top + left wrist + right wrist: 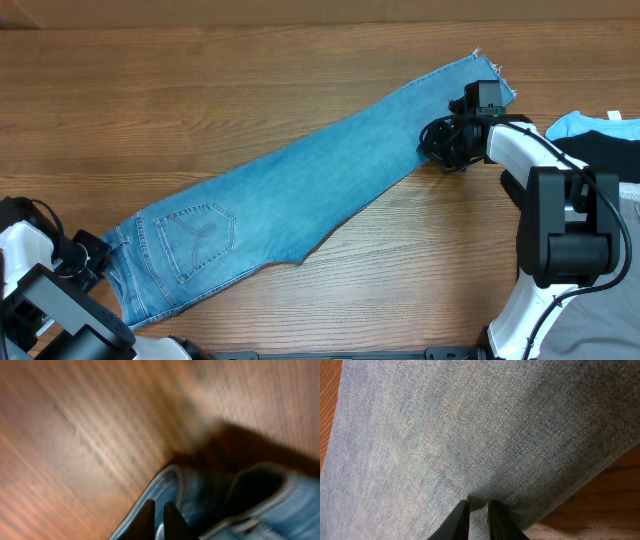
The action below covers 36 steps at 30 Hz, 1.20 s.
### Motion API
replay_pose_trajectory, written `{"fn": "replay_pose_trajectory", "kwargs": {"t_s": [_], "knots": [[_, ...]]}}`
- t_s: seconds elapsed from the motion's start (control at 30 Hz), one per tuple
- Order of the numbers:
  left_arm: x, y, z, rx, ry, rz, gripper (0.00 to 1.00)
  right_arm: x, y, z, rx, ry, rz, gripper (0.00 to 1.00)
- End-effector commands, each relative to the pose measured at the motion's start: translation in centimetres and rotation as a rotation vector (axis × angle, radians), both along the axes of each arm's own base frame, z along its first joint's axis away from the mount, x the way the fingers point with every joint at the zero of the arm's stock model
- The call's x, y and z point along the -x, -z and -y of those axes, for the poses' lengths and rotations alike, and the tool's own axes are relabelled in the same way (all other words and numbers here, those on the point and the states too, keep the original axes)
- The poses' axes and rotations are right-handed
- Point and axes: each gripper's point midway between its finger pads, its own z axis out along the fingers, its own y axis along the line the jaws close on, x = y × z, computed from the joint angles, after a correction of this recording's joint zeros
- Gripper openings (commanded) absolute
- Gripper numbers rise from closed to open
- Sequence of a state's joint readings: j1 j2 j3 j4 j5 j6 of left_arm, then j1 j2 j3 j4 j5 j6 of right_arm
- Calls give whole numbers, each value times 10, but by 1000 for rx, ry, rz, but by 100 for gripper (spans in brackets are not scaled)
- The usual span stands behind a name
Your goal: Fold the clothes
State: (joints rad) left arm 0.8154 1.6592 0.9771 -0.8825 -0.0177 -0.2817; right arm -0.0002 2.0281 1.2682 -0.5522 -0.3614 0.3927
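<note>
The light-blue denim jeans [300,190] lie flat and diagonal on the wooden table, with the waistband and stitched back pocket at the lower left and the frayed hem at the upper right. My left gripper [100,255] is at the waistband. In the blurred left wrist view its fingers [156,506] are shut on the waistband edge [210,500]. My right gripper [435,140] is on the leg near the hem. In the right wrist view its fingers [477,505] pinch a small fold of denim [470,425].
At the right edge lies a pile of clothes: a pale-blue top [575,122], a black garment [612,150] and grey trousers [630,260]. Bare wooden table [200,90] shows behind and in front of the jeans.
</note>
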Motion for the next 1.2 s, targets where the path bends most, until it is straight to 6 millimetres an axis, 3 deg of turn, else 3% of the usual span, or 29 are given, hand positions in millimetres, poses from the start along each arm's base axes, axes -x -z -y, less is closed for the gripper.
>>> {"fn": "replay_pose_trajectory", "kwargs": {"t_s": [0.0, 0.17, 0.33, 0.37, 0.43, 0.47, 0.63, 0.8, 1.0, 1.03, 1.1, 1.13, 1.17], "knots": [[-5, 5, -1, 1, -6, 34, 15, 22, 32, 13, 69, 25, -107, 18], [-14, 13, -1, -4, -4, 91, 27, 22, 32, 13, 69, 25, -109, 18], [-4, 28, 9, 6, -5, 76, 45, 23, 32, 13, 69, 25, -113, 18], [-3, 31, 10, 6, -5, 77, 41, 24, 32, 13, 69, 25, -113, 18], [-3, 32, 10, 3, -5, 78, 8, 24, 32, 13, 69, 25, -116, 18], [-5, 31, 7, -6, -5, 85, 4, 25, 32, 13, 69, 25, -118, 18], [-15, 14, -18, -50, -52, 144, 4, 26, 32, 13, 69, 25, -123, 18], [-46, -19, -57, -116, -79, 311, 4, 25, 32, 17, 58, 76, -137, 18], [-78, -42, -70, -147, -31, 457, 4, 23, 30, 17, 22, 81, -133, 18], [-78, -42, -71, -151, -31, 459, 8, 24, 30, 16, 17, 79, -133, 18], [-79, -43, -72, -153, -32, 460, 32, 23, 28, 13, -2, 75, -130, 18], [-79, -43, -72, -154, -32, 463, 53, 22, 28, 12, -10, 72, -127, 18], [-81, -44, -71, -147, -29, 472, 58, 22, 27, 11, -15, 71, -124, 18]]}}
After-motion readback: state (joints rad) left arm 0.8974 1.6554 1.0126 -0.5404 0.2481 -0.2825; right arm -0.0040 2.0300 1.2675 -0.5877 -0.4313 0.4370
